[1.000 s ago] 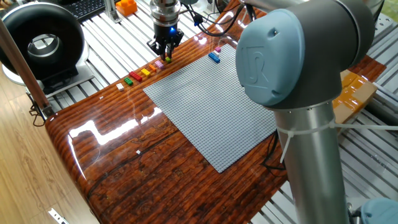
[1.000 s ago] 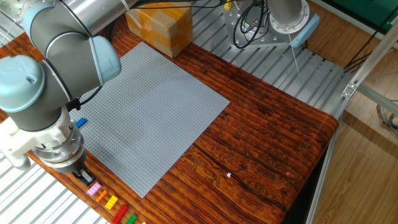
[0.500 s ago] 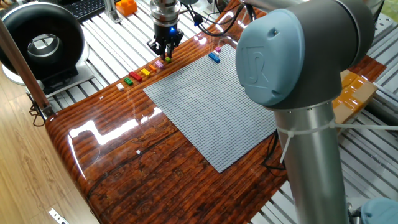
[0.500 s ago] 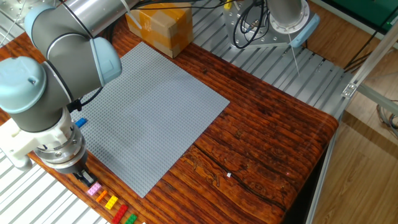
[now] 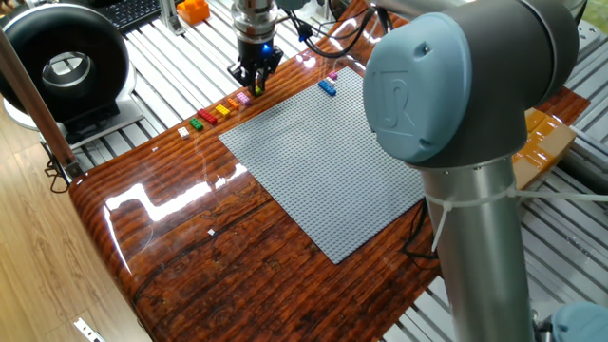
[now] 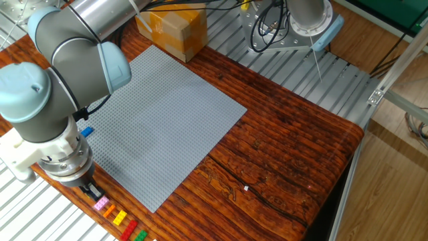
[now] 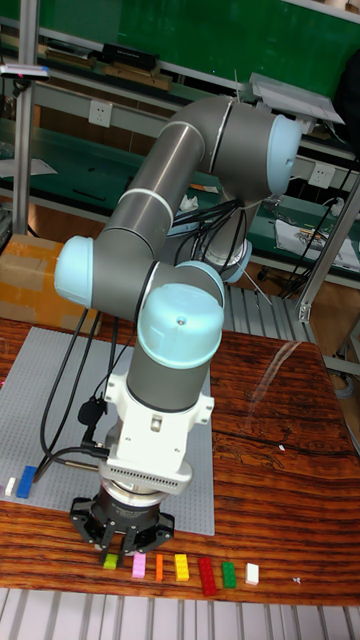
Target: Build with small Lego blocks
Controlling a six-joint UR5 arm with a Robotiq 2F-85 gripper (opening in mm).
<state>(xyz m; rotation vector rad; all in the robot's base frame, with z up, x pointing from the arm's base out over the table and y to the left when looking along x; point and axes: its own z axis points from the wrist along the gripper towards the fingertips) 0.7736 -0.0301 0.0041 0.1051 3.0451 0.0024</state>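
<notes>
Blocks are laid out in a short row along one edge of the wooden tabletop point(image 7: 280, 420), just beside the grey baseplate point(image 6: 160, 120). In the tall fixed view the row is read, left to right, as a green block point(image 7: 110, 562), a pink block point(image 7: 139, 566), an orange block point(image 7: 158, 567), a yellow block point(image 7: 181, 567), a red block point(image 7: 206, 575), a second green block point(image 7: 228, 574) and a white block point(image 7: 252, 573). A blue block point(image 7: 27, 481) and a small white piece point(image 7: 10, 487) are seen apart from the row, at the far left edge of the baseplate.

The gripper point(image 7: 122, 547) is held low over the left end of the row, its fingers pointed down above the green and pink blocks. Whether anything is held between the fingers cannot be told, but the jaws are partly open.

A cardboard box point(image 6: 170, 27) is seen beyond the far corner of the baseplate, on the edge of the wood. A round black device point(image 5: 62, 66) is seen standing on the slatted metal surface beside the tabletop.
</notes>
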